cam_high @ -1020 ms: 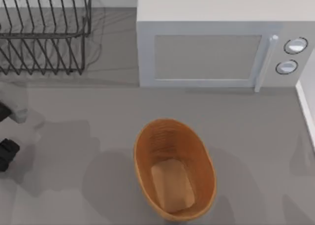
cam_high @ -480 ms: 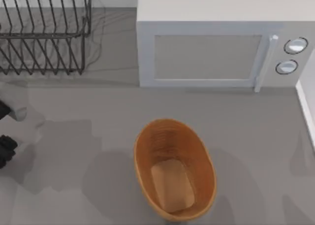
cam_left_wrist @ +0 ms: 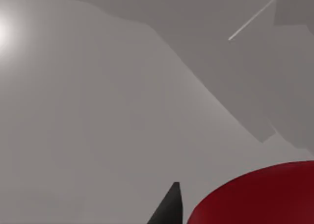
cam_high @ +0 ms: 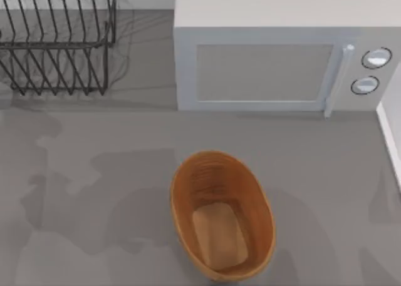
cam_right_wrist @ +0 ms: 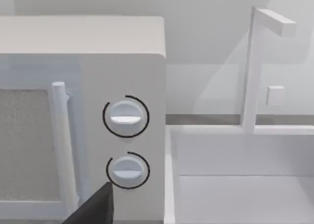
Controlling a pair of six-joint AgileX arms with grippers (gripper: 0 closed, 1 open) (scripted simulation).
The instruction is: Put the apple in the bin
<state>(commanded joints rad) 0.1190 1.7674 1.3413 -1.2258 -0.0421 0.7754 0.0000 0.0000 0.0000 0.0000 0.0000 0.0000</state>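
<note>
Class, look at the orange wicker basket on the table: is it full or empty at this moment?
Empty. The top view shows the basket with its pale flat bottom bare; the apple appears close up in the left wrist view, beside a dark fingertip.

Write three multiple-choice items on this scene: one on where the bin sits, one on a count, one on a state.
1. Where is the bin relative to the microwave in the top view?
A. On top of it
B. In front of it, on the table
C. Inside the dish rack

2. How many round knobs does the microwave have?
A. Two
B. Four
C. None

3. What is the bin's state?
A. Tipped on its side
B. Holding the apple
C. Upright and empty

Answers: 1 B, the bin stands on the grey table below the microwave's door. 2 A, two dials sit one above the other. 3 C, its bare lighter bottom shows; the apple is close to the left wrist camera.
</note>
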